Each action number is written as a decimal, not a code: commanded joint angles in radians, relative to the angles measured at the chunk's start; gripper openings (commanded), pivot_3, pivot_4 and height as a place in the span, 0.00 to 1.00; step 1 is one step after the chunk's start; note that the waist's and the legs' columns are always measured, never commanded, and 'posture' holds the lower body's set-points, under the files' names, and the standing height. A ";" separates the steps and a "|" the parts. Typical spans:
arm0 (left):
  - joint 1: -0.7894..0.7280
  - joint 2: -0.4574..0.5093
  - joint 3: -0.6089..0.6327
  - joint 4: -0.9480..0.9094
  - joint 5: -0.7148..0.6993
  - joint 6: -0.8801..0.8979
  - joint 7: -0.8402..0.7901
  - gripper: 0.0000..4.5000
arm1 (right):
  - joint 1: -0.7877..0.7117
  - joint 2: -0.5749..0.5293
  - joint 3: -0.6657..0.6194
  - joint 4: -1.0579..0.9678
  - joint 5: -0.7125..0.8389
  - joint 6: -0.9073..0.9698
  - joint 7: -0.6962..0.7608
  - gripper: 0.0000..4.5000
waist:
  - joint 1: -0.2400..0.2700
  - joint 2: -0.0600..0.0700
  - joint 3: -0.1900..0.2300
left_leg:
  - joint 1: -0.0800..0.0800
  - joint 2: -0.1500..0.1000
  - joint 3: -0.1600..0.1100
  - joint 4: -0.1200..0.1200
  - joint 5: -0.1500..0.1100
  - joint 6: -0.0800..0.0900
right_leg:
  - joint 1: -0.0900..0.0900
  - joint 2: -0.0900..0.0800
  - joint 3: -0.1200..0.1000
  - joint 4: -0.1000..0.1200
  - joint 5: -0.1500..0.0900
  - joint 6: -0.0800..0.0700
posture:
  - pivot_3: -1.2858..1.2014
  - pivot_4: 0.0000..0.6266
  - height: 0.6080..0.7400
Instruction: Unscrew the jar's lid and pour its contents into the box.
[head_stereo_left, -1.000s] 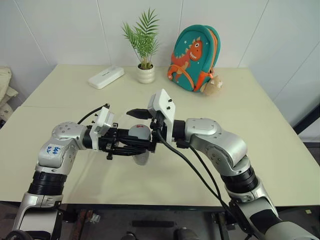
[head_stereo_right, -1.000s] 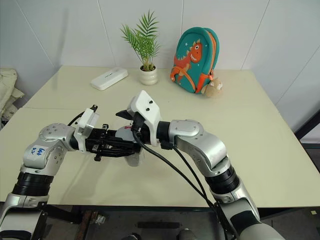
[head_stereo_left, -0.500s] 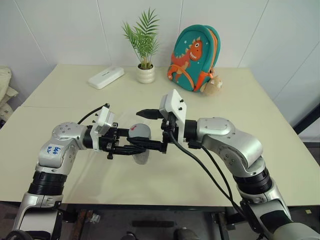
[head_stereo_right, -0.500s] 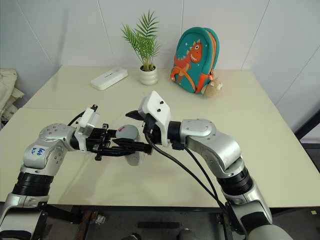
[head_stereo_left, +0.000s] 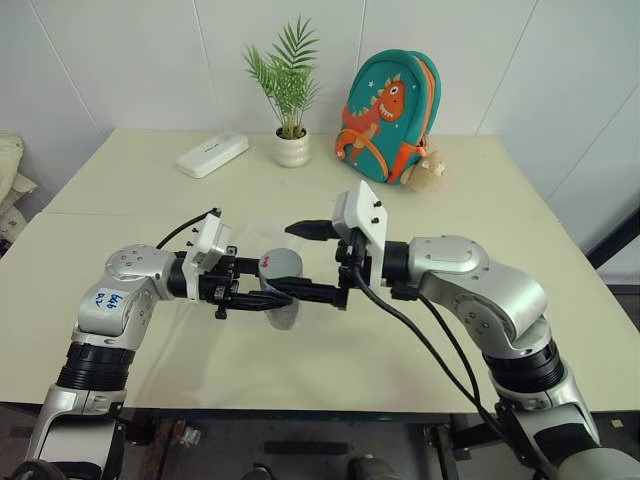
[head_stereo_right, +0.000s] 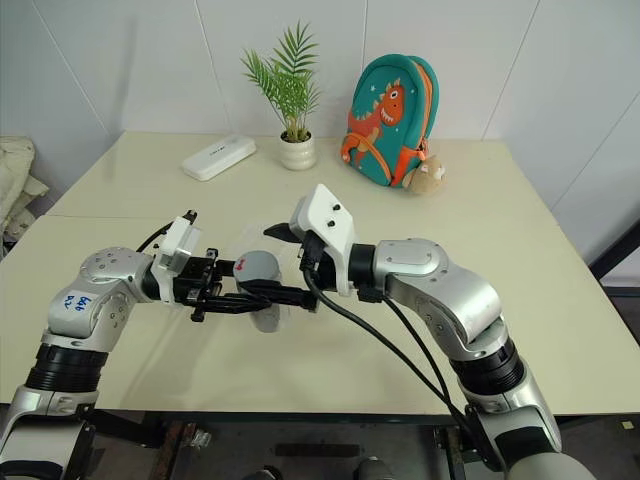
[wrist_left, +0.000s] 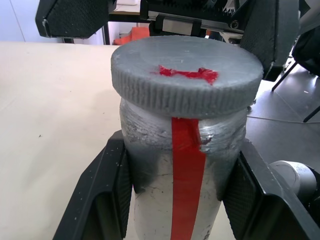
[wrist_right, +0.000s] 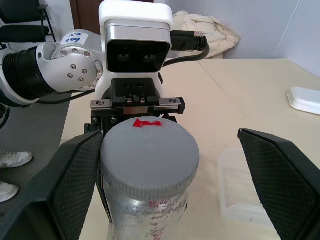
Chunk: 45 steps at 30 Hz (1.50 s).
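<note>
I see the left gripper (wrist_left: 175, 200) clamped on the jar (head_stereo_left: 283, 291), holding it above the table (head_stereo_left: 520, 250) near the front edge, lid (head_stereo_left: 283, 263) pointing up. Lid on, red mark visible. Right gripper (wrist_right: 170, 180) is spread wide, one finger (wrist_right: 70, 185) on each side of the lid, not touching it. The box (wrist_right: 240, 185) sits on the table just beyond and below the jar. At the far edge: white case (head_stereo_left: 212, 154), potted plant (head_stereo_left: 290, 120), dinosaur backpack (head_stereo_left: 390, 115).
</note>
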 joint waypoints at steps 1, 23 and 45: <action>-0.011 0.003 0.011 -0.026 -0.021 -0.016 -0.032 0.45 | 0.013 -0.048 -0.079 0.017 -0.034 0.012 -0.040 1.00 | 0.000 0.000 0.000 | 0.000 0.000 0.000 0.000 0.000 0.000 | 0.000 0.000 0.000 0.000 0.000 0.000 | 0.52 0.24 1.00; -0.023 -0.005 0.012 -0.011 -0.006 -0.020 -0.044 0.45 | 0.041 -0.138 -0.135 -0.063 0.035 0.069 -0.006 1.00 | 0.002 0.000 0.000 | 0.000 0.000 0.000 0.000 0.000 0.000 | 0.000 0.000 0.000 0.000 0.000 0.000 | 0.52 0.24 1.00; -0.057 0.002 0.010 0.035 0.011 -0.041 -0.074 0.45 | 0.048 -0.144 -0.166 -0.120 0.157 0.127 0.024 1.00 | 0.003 0.000 0.000 | 0.000 0.000 0.000 0.000 0.000 0.000 | 0.000 0.000 0.000 0.000 0.000 0.000 | 0.52 0.24 1.00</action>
